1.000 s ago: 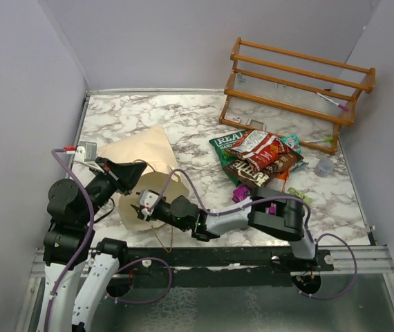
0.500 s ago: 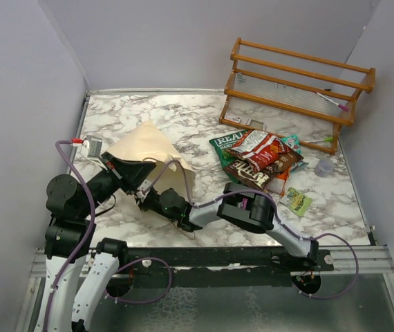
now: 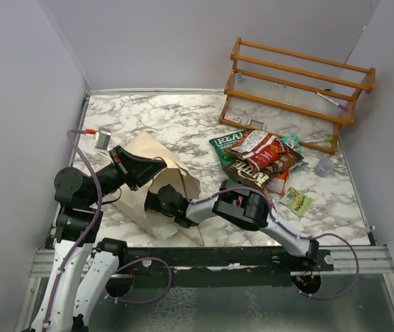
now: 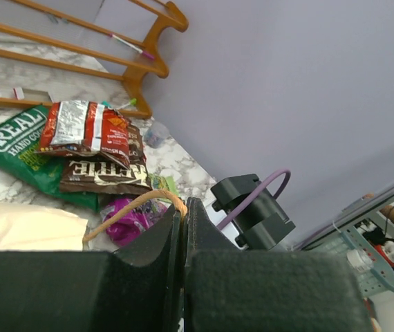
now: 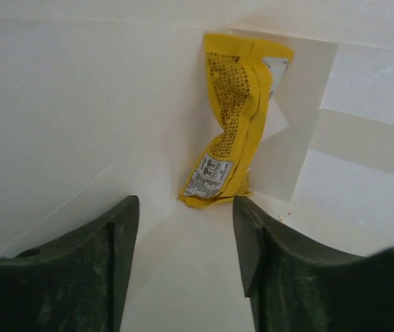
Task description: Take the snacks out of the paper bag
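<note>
The cream paper bag [image 3: 144, 149] lies at the table's left with its mouth held up. My left gripper [image 3: 150, 170] is shut on the bag's brown cord handle [image 4: 124, 211], pinched at the fingertips. My right arm reaches into the bag's mouth, so its gripper is hidden in the top view. In the right wrist view my right gripper [image 5: 184, 205] is open inside the bag, just short of a twisted yellow packet [image 5: 233, 117] in the far corner. Green [image 3: 224, 145], red [image 3: 258, 146], dark brown [image 3: 251, 173], light-green [image 3: 298, 201] and magenta [image 4: 129, 220] packets lie on the table to the right.
An orange wooden rack [image 3: 301, 83] stands at the back right. A clear plastic cup [image 3: 324, 167] sits near the right wall. Grey walls close in on the left, back and right.
My left gripper has lifted the bag's handle up and to the right, raising the mouth. My right arm has pushed leftward and deeper into the bag.
</note>
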### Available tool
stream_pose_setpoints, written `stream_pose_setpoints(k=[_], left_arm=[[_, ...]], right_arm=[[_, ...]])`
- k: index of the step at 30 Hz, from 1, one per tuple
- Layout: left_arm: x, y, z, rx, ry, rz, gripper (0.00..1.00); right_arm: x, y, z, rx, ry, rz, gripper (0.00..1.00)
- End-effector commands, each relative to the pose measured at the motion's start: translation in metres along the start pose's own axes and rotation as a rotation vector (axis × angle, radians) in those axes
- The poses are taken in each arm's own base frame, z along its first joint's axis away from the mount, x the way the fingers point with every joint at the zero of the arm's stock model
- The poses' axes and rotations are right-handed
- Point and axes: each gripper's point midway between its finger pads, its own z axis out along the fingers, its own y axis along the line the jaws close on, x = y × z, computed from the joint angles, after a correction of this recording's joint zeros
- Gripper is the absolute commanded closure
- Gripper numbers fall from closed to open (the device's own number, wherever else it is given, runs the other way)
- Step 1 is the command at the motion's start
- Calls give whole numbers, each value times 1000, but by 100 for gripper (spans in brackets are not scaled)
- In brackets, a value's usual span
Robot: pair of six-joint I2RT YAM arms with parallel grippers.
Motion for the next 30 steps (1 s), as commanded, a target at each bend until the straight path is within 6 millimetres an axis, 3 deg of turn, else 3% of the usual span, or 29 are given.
stream_pose_setpoints(k=[1,7,11,17,21,26,30], left_arm=[[-2,-9,7,79,21,-17,100],[-7,-20,7,134,4,-29,100],[-2,-16,6,130,12,-46,100],[2,-9,10,122,34,-71,100],[3,-4,12,116,43,-77,100],[5,-1,13,109,49,-80,100],[6,-5,10,111,59,-76,100]], right_arm=[[18,37,-3,-188,24,39,38],[36,31,9,-169,83,43,26],[43,28,23,-157,107,63,27],[49,44,43,-261,118,81,30],[65,48,54,-292,145,69,30],[68,31,73,-201,153,56,33],[63,5,78,-79,143,54,38]])
